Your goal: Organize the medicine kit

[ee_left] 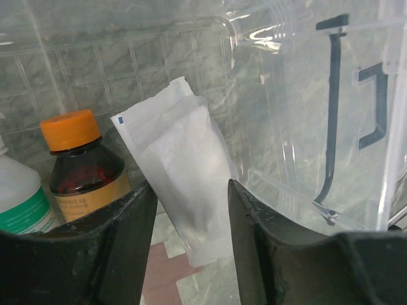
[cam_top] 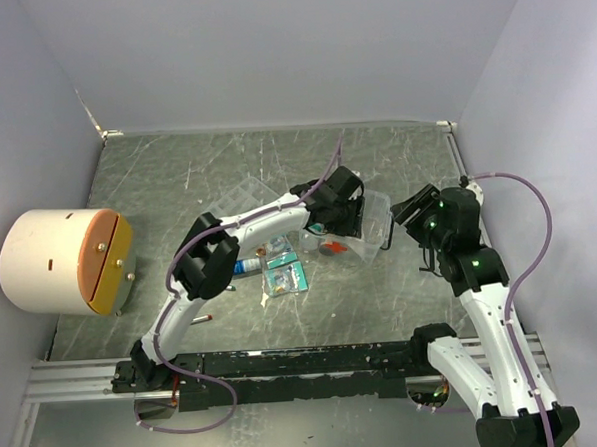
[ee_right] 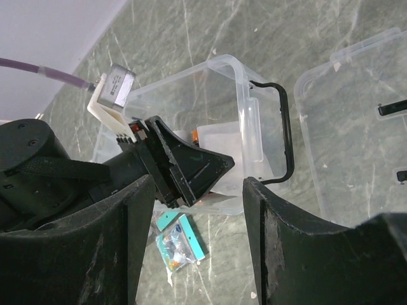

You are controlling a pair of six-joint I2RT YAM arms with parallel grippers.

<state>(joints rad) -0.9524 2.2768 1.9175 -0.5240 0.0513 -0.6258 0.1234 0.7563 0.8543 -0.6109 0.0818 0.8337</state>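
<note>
— Why was your left gripper (ee_left: 191, 190) down inside the box (ee_right: 222, 79)?
— To stand a white sachet (ee_left: 184, 184) next to the orange-capped bottle (ee_left: 77, 162), I judge. My fingers were spread on either side of it and, as far as I could tell, not squeezing it.
— And your right gripper (ee_right: 198, 184)?
— It hung just right of the box, spread wide and holding nothing. I judge it was high enough not to foul my left arm.
— The surroundings?
— More packets (cam_top: 284, 272) lay just left of the box on the grey-green marbled table (cam_top: 176, 170). Pale walls closed in three sides.
</note>
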